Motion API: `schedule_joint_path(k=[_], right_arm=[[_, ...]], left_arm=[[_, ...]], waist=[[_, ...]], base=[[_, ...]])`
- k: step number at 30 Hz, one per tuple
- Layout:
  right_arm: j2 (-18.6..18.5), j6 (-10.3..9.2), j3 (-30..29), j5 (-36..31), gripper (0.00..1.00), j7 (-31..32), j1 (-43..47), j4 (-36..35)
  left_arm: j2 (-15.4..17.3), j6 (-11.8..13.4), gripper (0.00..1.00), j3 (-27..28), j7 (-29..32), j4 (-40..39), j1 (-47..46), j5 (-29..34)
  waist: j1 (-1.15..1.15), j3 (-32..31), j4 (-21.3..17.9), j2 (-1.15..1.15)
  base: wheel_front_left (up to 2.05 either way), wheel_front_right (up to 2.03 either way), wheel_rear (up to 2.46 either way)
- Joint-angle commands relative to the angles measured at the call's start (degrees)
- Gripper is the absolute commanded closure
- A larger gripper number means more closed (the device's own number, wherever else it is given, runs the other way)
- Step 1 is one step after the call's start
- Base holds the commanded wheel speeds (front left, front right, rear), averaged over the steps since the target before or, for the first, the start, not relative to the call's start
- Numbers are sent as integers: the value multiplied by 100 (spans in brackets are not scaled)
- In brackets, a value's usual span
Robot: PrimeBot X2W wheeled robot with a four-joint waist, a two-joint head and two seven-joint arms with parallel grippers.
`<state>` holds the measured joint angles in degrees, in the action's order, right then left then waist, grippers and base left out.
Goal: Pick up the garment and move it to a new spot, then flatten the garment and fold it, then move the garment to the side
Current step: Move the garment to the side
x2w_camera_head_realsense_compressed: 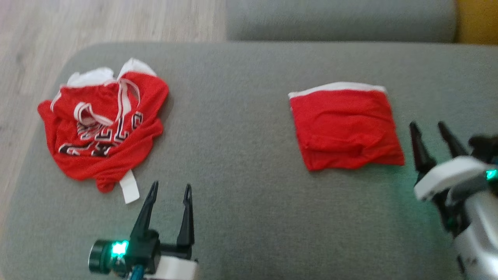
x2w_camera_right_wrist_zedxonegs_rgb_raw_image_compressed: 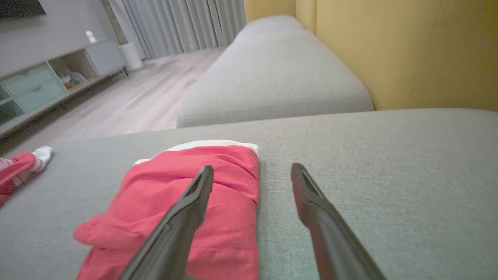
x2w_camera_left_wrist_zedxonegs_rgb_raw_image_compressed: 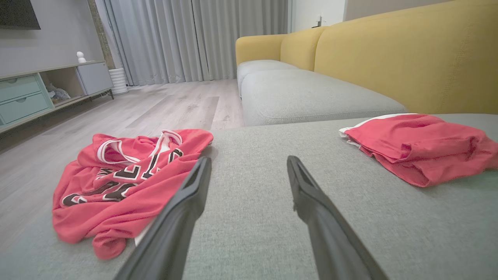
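A crumpled red jersey (x2w_camera_head_realsense_compressed: 102,128) with white trim and black lettering lies at the left end of the grey cushion (x2w_camera_head_realsense_compressed: 241,128); the left wrist view has the jersey (x2w_camera_left_wrist_zedxonegs_rgb_raw_image_compressed: 120,182) at its lower left. A folded red garment (x2w_camera_head_realsense_compressed: 344,126) with a white edge lies at the right, also seen as the folded garment (x2w_camera_left_wrist_zedxonegs_rgb_raw_image_compressed: 424,147) (x2w_camera_right_wrist_zedxonegs_rgb_raw_image_compressed: 183,210). My left gripper (x2w_camera_head_realsense_compressed: 171,189) (x2w_camera_left_wrist_zedxonegs_rgb_raw_image_compressed: 249,163) hovers open just right of the jersey's near edge, holding nothing. My right gripper (x2w_camera_head_realsense_compressed: 428,126) (x2w_camera_right_wrist_zedxonegs_rgb_raw_image_compressed: 252,171) stands open beside the folded garment's right edge, empty.
A second grey seat cushion (x2w_camera_head_realsense_compressed: 338,19) lies beyond, with a yellow sofa back (x2w_camera_left_wrist_zedxonegs_rgb_raw_image_compressed: 408,50) to the right. Wooden floor (x2w_camera_head_realsense_compressed: 97,19) lies left of the cushion. A low cabinet (x2w_camera_left_wrist_zedxonegs_rgb_raw_image_compressed: 39,89) and curtains (x2w_camera_left_wrist_zedxonegs_rgb_raw_image_compressed: 186,39) stand far off.
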<state>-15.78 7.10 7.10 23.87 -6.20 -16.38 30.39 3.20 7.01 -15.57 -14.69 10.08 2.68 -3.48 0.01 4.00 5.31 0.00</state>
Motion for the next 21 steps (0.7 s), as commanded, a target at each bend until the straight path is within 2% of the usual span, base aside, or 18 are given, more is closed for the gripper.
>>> schedule_joint_path(k=[1,6,11,12,13,14,18,21], right_arm=[[-211,39,133,107,0,214,-452,41],[-425,39,227,279,0,704,-1195,734],[-291,39,569,706,0,1122,-1515,1358],[-241,39,706,868,22,1211,-1516,1390],[-232,39,800,1030,86,1207,-1521,1378],[-258,39,889,1156,100,1150,-1526,1344],[-595,39,1103,1418,100,823,-1573,1290],[-942,39,1213,1528,100,812,-1655,1309]], left_arm=[[-32,15,0,115,-30,-224,-353,13],[-32,72,0,-36,-30,-264,-623,-42],[-32,123,0,-157,-30,-232,-822,-90],[-32,137,0,-170,-30,-216,-849,-99],[-32,151,0,-176,-30,-203,-873,-109],[-32,168,0,-170,-30,-201,-895,-119],[-32,195,0,-113,-30,-245,-916,-104],[-29,171,0,-39,-30,-301,-916,-55]], waist=[[-1,418,162,0],[-1,876,282,0],[-1,1074,338,0],[-1,1078,337,0],[-1,1082,328,0],[-1,1083,308,0],[-1,1086,122,0],[-1,1166,-118,0]], base=[[0,0,0],[0,0,0],[0,0,0],[0,0,0],[0,0,0],[0,0,0],[0,0,0],[0,0,0]])
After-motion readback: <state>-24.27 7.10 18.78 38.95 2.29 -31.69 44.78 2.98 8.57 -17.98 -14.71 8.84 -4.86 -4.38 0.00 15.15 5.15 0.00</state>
